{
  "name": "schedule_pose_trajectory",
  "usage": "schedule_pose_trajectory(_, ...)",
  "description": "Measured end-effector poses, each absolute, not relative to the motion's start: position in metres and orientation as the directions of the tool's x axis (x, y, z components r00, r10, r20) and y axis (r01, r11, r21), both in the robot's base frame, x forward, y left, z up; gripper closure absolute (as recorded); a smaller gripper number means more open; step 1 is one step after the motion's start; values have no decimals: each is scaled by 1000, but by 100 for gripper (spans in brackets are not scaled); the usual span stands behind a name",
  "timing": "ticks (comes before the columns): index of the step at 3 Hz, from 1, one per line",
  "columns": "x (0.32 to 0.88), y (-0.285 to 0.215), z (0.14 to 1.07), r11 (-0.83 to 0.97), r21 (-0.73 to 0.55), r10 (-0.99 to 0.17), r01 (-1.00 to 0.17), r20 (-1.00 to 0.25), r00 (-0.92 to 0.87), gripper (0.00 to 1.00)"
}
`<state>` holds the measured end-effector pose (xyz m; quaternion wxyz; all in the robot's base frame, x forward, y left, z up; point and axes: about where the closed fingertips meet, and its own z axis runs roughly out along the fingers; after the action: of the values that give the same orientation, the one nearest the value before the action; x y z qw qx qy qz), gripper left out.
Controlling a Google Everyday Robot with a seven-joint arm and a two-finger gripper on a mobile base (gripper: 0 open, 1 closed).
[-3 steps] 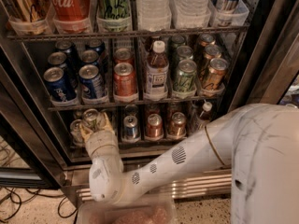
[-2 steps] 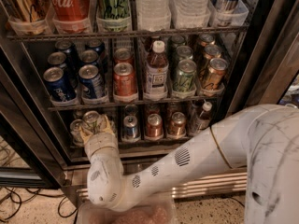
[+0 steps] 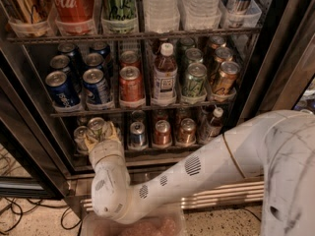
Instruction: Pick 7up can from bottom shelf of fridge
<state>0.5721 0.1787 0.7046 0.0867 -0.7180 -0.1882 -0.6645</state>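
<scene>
The fridge stands open in front of me. On its bottom shelf the 7up can, silver-topped with green markings, sits at the left front. My gripper reaches up into that lane from below, with its tan fingers on either side of the can, closed against it. The white arm runs down from the gripper and off to the right. The lower part of the can is hidden by the gripper.
Another silver can stands just left of the gripper. To the right are a blue-and-silver can, two copper-red cans, and a small bottle. The rack above holds Pepsi cans. The steel slatted base lies below.
The gripper stays around the can at the same spot. The arm's elbow and forearm have shifted slightly to the right.
</scene>
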Motion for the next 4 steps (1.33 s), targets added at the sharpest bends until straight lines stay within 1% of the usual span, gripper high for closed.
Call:
schedule_pose_trajectory(1,558,173,710,-920,96,144,379,984,101,100)
schedule_pose_trajectory(2,535,162,718,-943,28,94,332,978,186,100)
schedule_pose_trajectory(4,494,151,730,-968,-191,-135,163,944,302,100)
